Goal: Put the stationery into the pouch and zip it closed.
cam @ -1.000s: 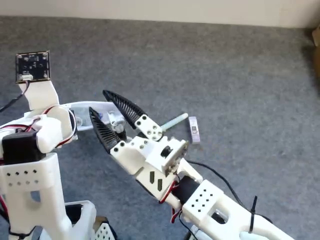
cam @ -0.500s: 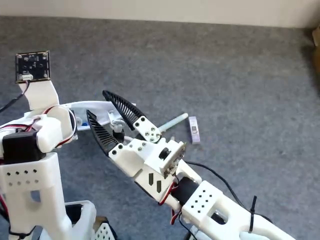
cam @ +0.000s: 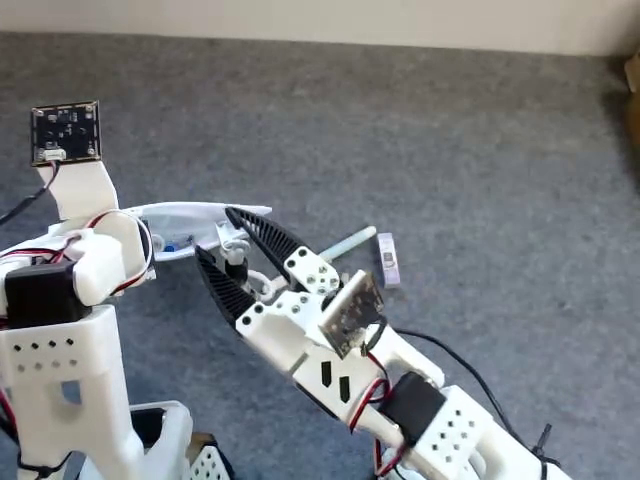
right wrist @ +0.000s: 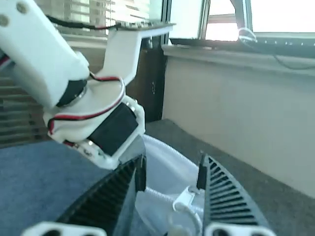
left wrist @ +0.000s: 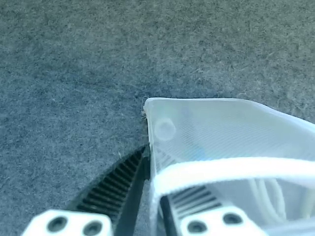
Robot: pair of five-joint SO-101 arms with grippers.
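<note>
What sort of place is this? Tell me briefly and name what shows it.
Likely an indoor office or lab room: a grey carpet-like work surface, bright windows with blinds, and a sill topping a pale wall.

Soft even daylight; window glare blown out; shadows faint, probably diffuse.

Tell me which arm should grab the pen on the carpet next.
Right. The right gripper is open and empty at the pouch, with the pen lying close beside that arm. The left gripper is shut on the pouch's edge, so it is probably best left holding it.
</note>
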